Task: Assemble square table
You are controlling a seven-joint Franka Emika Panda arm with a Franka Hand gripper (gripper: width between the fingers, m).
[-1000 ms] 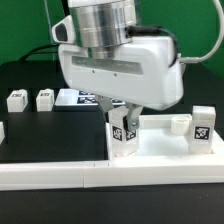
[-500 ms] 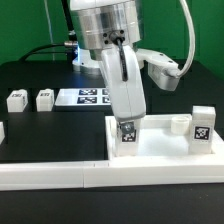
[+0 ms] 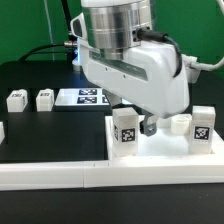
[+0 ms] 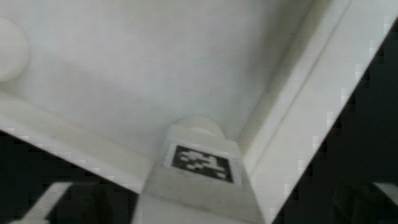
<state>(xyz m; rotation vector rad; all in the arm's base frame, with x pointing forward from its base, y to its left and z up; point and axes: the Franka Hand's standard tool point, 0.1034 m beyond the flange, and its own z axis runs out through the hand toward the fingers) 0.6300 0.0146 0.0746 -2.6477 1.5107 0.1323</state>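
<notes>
The square table top (image 3: pixel 160 158) lies at the front; its raised rim and one corner fill the wrist view (image 4: pixel 107 90). A tagged white leg (image 3: pixel 125 132) stands upright in its corner on the exterior view's left, and it also shows in the wrist view (image 4: pixel 205 160). A second leg (image 3: pixel 203 125) stands at the other corner. My gripper (image 3: pixel 138 120) hangs low beside and over the first leg. One dark fingertip (image 3: pixel 150 125) shows just to the exterior view's right of the leg, apart from it. In the wrist view my gripper (image 4: pixel 214 215) has its jaws opening with the leg between them.
Two loose tagged legs (image 3: pixel 15 99) (image 3: pixel 44 98) lie on the black table at the exterior view's left. The marker board (image 3: pixel 80 97) lies to the right of them. The long white L-shaped rail (image 3: pixel 50 175) runs along the front. My wide white hand hides the middle of the scene.
My hand has turned about its upright axis, from broadside to edge-on to broadside again, and shifted toward the exterior view's right. The leg has stayed standing in the corner.
</notes>
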